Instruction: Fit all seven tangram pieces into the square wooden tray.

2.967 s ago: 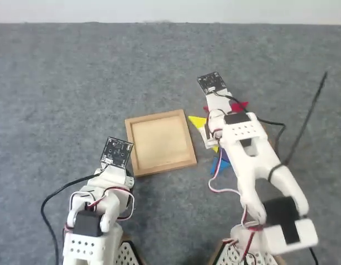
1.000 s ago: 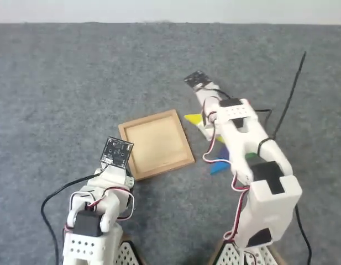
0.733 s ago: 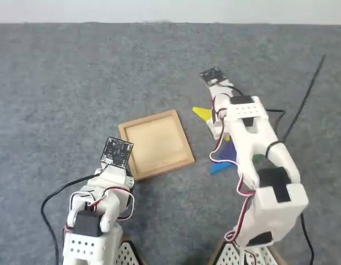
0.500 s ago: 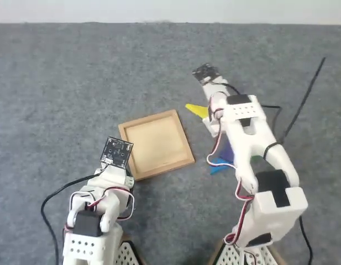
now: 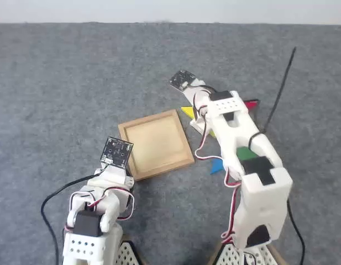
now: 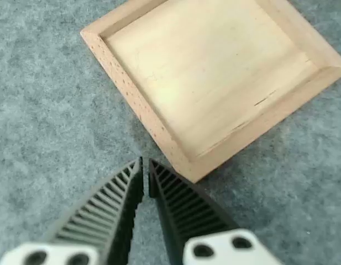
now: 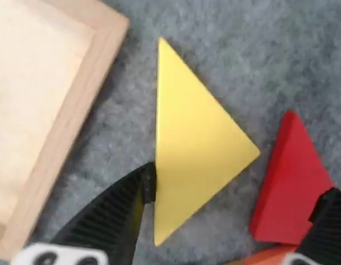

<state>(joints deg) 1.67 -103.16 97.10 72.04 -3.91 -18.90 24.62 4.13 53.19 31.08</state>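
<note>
The right gripper (image 7: 236, 193) is spread wide just above the grey carpet (image 5: 76, 83), low over a cluster of tangram pieces. One dark finger (image 7: 117, 212) touches the long edge of the yellow triangle (image 7: 189, 154), which lies flat between the two fingers. The other finger (image 7: 330, 218) sits well out on the far side, over a corner of the red piece (image 7: 289, 182). That red piece lies beside the yellow triangle, apart from it by a strip of carpet. A sliver of an orange piece (image 7: 272, 255) shows next to the red one, close under the gripper. Nothing is pinched; the jaws only straddle the yellow piece. The square wooden tray (image 7: 76, 116) is near the touching finger, on the side away from the red piece, and its rim lies close to the triangle's point without meeting it.

In the high view the right arm stretches out to the yellow triangle (image 5: 188, 112) beside the tray (image 5: 162, 167). A green piece (image 5: 245, 152) and a blue piece (image 5: 216, 165) peek out from under the arm behind the gripper, and the red piece (image 5: 251, 104) lies off to its side.

The left gripper (image 6: 145, 164) has its ribbed fingers pressed almost together, holding nothing. The tray (image 6: 134, 99) lies just ahead of its tips, one corner nearest them, showing bare wood inside
</note>
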